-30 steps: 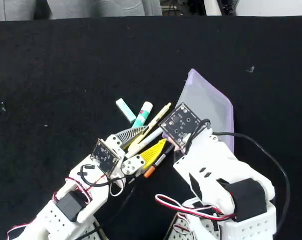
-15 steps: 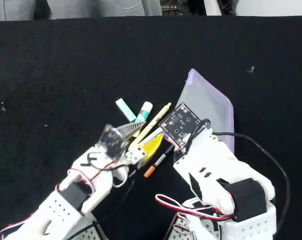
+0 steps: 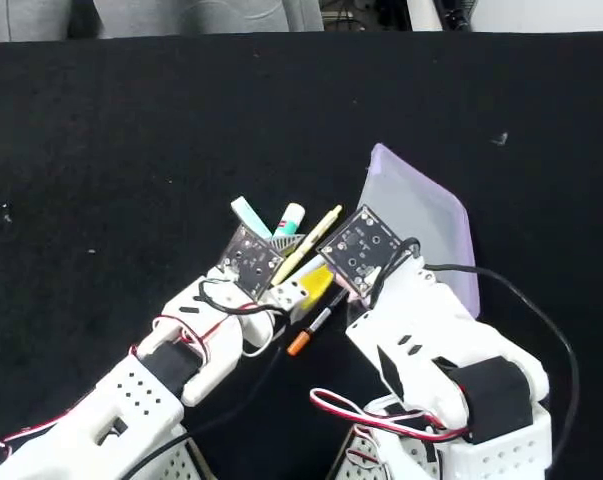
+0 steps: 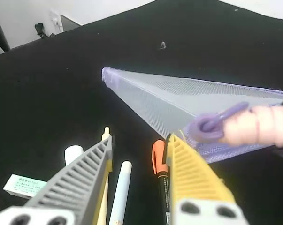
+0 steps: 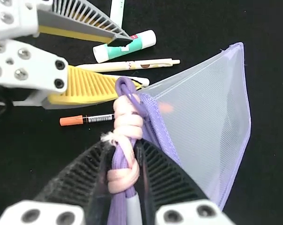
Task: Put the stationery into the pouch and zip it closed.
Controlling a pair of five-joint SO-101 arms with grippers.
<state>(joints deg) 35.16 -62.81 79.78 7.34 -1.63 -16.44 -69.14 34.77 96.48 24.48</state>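
**While the right pincer (image 5: 125,150) clamps the zip pull, the left pincer (image 4: 139,140) stands open over the pens**

Where the high view hides the right pincer and part of the left under the wrist cameras, the wrist views show them. The right wrist view shows the right pincer closed on the pink-and-purple cord pull (image 5: 125,117) at the near corner of the translucent lilac mesh pouch (image 3: 421,215). That corner is lifted off the black worktop (image 3: 131,130). The left wrist view shows the left pincer's grey and yellow fingers spread wide, just beside the pouch's lifted corner. The slim white pen (image 4: 120,192) lies between them; whether either finger touches it cannot be told.

All the stationery in sight lies on the worktop outside the pouch, clustered beside the corner with the pull. The black marker with an orange cap (image 3: 311,330) is nearest that corner. The slim white pen lies next to it, with the cream-yellow pen beyond. The white-and-teal glue stick (image 3: 289,218) and the pale mint eraser block (image 3: 249,216) lie farthest from the pouch.

Both arms stretch forward and low. The left arm angles in toward the pouch, and the right arm lies along the pouch's near edge.
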